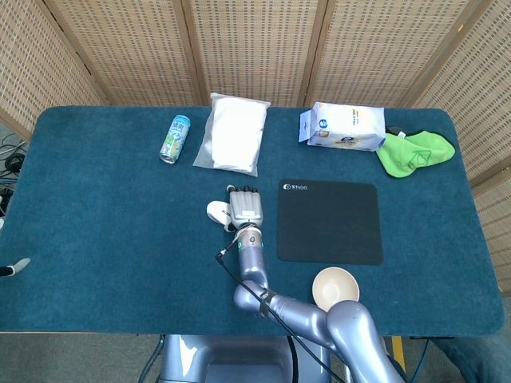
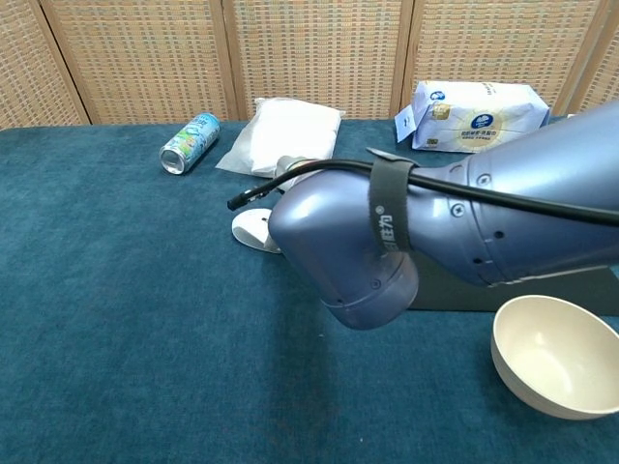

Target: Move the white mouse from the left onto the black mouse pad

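The white mouse (image 1: 216,211) lies on the blue tabletop just left of the black mouse pad (image 1: 329,221). My right hand (image 1: 246,208) lies over the mouse's right part with its fingers stretched out, pointing away from me; the thumb shows at the hand's left side, by the mouse's near edge. In the chest view only the mouse's left edge (image 2: 249,230) shows, because my right arm (image 2: 426,232) fills the middle and hides the hand and most of the pad (image 2: 600,290). Of my left hand only a fingertip (image 1: 17,266) shows at the left border.
A cream bowl (image 1: 334,287) stands just in front of the pad. Along the back lie a drink can (image 1: 175,138), a white bag (image 1: 232,133), a pack of wipes (image 1: 343,127) and a green cloth (image 1: 415,153).
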Tool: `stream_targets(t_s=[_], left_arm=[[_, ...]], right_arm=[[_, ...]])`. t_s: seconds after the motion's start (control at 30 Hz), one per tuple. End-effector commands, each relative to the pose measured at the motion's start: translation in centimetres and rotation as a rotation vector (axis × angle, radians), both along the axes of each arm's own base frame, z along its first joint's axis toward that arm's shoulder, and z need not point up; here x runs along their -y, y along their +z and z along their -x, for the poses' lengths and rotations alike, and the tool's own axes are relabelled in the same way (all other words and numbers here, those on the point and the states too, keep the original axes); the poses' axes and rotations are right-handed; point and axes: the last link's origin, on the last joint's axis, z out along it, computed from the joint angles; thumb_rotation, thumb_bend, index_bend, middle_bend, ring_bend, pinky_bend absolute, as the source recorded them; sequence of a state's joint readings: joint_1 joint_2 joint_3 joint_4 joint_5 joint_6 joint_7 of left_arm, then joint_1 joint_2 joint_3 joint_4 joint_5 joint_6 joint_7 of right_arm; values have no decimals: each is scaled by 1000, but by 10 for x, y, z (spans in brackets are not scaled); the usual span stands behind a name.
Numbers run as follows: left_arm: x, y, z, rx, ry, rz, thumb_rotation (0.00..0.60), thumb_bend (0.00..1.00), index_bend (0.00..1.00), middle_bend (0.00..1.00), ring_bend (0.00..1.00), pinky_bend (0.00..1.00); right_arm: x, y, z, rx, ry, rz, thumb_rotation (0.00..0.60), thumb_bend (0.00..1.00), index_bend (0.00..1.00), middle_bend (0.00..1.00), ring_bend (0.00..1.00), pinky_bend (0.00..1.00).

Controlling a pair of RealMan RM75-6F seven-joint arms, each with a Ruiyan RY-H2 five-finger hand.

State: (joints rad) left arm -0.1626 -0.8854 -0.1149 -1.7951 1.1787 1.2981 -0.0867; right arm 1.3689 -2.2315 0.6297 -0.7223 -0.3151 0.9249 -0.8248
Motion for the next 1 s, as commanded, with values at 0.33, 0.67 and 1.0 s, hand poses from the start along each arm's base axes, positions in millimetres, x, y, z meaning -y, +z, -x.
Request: stream_targets(t_s=[0.33,0.67,1.0], left_arm=[[-3,-1,2,-1,12,4,600,55,0,0,0,0],[-4,-3,2,-4,17,13,600,58,0,0,0,0],[-4,-4,2,-3,20,15,600,58,0,0,0,0]], right_arm=[[11,-5,0,-3,26,7,600,80,217,267,177,181],[16,-7,0,-22,55,-16,600,337,421,494,400,182],[19,5,0,-47,164,-14,600,474,461,534,432,182]])
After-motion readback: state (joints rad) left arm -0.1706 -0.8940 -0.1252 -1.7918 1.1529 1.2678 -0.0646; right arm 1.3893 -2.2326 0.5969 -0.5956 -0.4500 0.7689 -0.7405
